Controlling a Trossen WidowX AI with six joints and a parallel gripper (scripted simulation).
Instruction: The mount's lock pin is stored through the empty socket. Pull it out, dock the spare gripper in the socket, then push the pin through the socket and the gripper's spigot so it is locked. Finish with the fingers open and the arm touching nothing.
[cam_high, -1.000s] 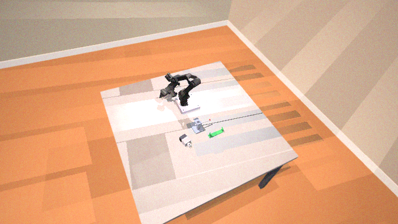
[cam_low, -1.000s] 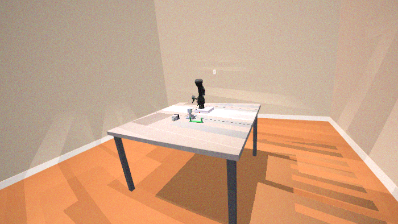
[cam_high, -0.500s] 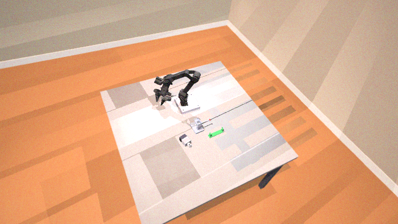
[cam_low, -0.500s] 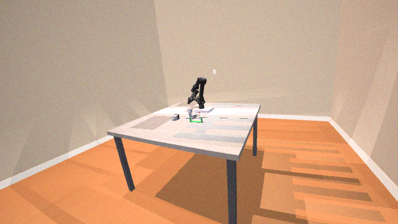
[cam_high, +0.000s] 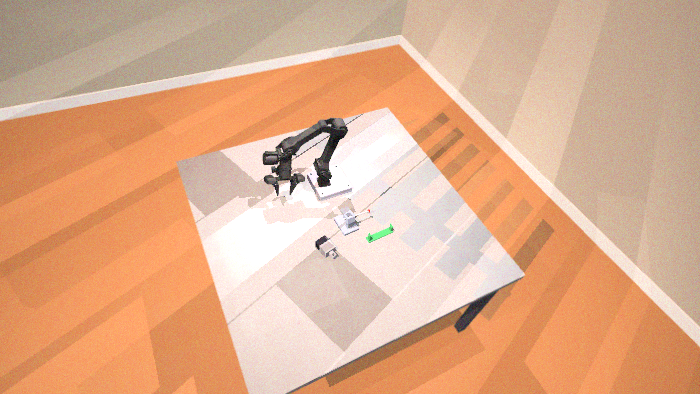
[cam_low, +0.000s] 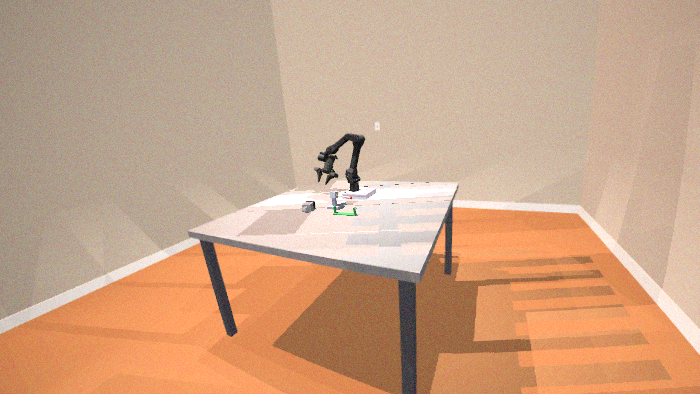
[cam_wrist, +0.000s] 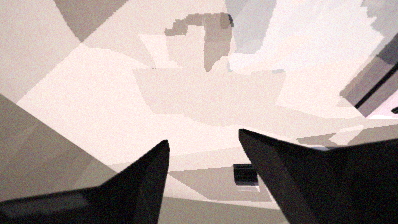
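Observation:
The mount (cam_high: 349, 219) (cam_low: 334, 197) stands upright on its small base plate. The lock pin (cam_high: 369, 211) (cam_low: 351, 197) runs through its socket, with the red end sticking out at the side. The spare gripper (cam_high: 327, 248) (cam_low: 308, 206), pale with a black end, lies on the table beside the mount. My gripper (cam_high: 285, 194) (cam_low: 323, 181) (cam_wrist: 204, 138) is open and empty, fingers pointing down. It hangs above the table, away from the mount and the spare gripper, on the arm base's left side in the top view.
A green holder (cam_high: 381, 234) (cam_low: 345, 214) with two upright ends lies near the mount. The arm's white base plate (cam_high: 336, 192) (cam_low: 368, 193) stands behind the mount. A small dark block (cam_wrist: 245, 174) shows by the right finger in the wrist view; I cannot tell what it is.

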